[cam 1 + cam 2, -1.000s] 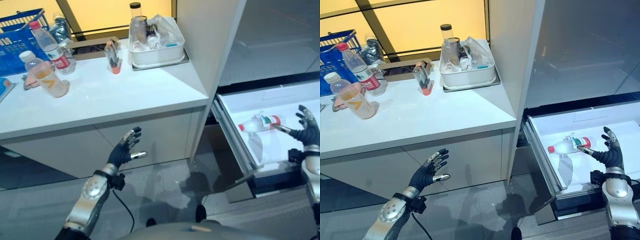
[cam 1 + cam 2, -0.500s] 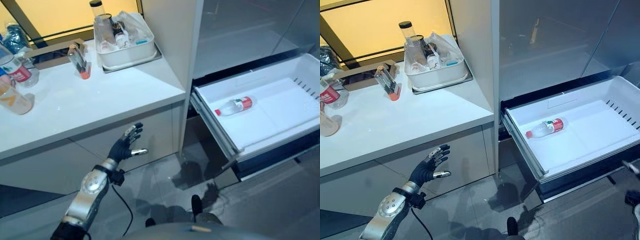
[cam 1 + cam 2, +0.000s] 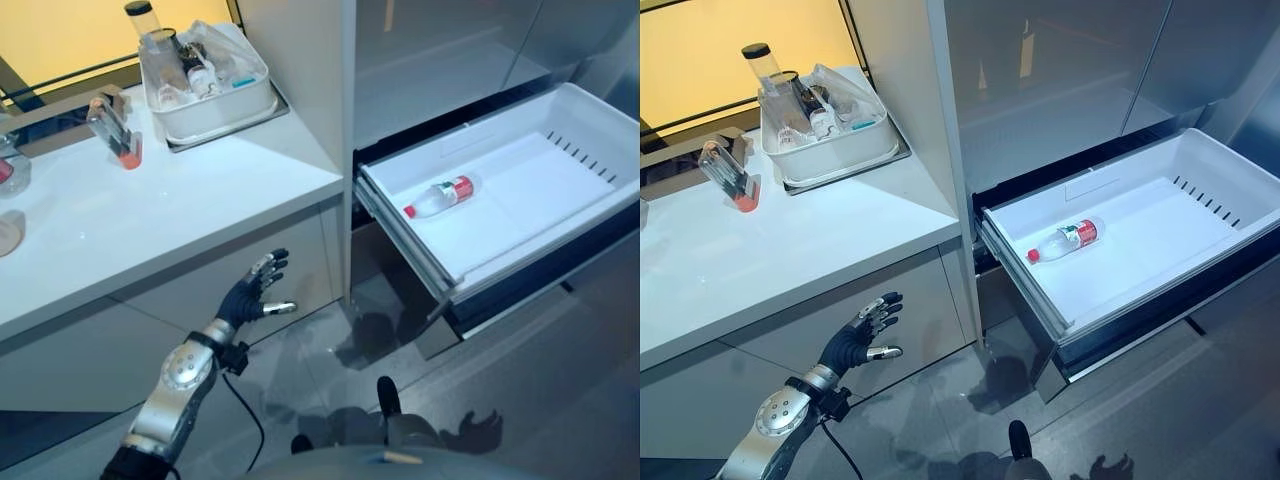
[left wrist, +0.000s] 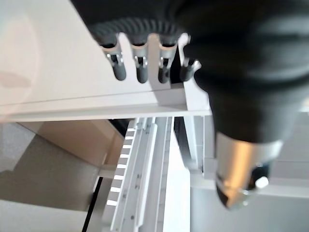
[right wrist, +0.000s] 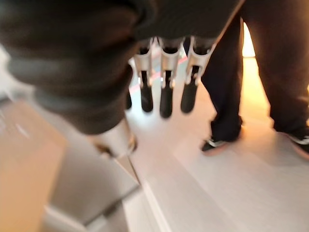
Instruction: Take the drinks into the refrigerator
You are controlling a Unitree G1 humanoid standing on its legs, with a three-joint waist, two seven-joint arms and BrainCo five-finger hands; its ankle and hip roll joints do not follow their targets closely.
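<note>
A clear drink bottle with a red cap and red label lies on its side in the white refrigerator drawer, which is pulled far out. Nothing touches the bottle. My left hand hangs open with spread fingers in front of the cabinet under the counter, well left of the drawer. In the left wrist view its fingers are straight, with the drawer's rail beyond them. My right hand is open in the right wrist view, its fingers straight over the floor and holding nothing.
A white counter runs to the left of the refrigerator's grey doors. On it stand a white tub of containers and a small clear holder with an orange base. A person's dark-trousered legs stand near my right hand.
The camera has swung right. My right hand has let go of the bottle and drawn out of the drawer, leaving the bottle lying there. The left hand has kept its pose.
</note>
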